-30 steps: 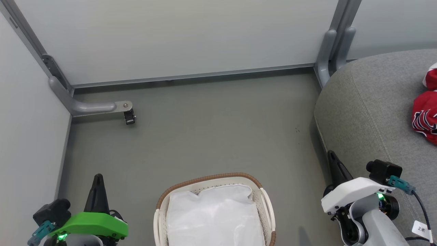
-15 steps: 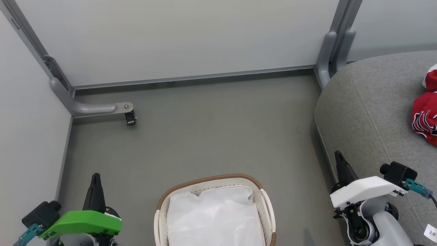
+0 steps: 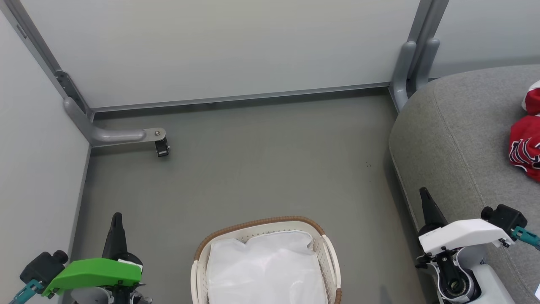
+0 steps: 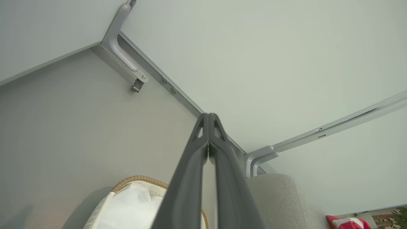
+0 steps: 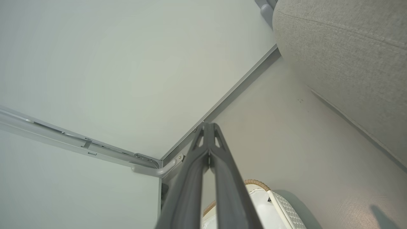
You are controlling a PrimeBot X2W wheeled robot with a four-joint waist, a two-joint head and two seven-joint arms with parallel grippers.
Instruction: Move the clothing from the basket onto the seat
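The clothes (image 3: 525,143) lie on the seat (image 3: 455,139), off to the right of the right fingers (image 3: 428,209), the nearer pair. The basket (image 3: 261,222) shows just its liner (image 3: 265,270). The right and left fingers (image 3: 116,236) are pressed together, empty.

The basket (image 3: 261,222) stands between the left hand (image 3: 117,217) and the right hand (image 3: 423,193); the clothing (image 3: 525,143) lies on the seat (image 3: 455,135) beyond the right one.

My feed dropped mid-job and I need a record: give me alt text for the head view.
Red clothing lies on the grey seat at the right edge, while the white basket on the floor at bottom centre has its white liner showing. The left gripper and right gripper, both shut and empty, flank the basket.
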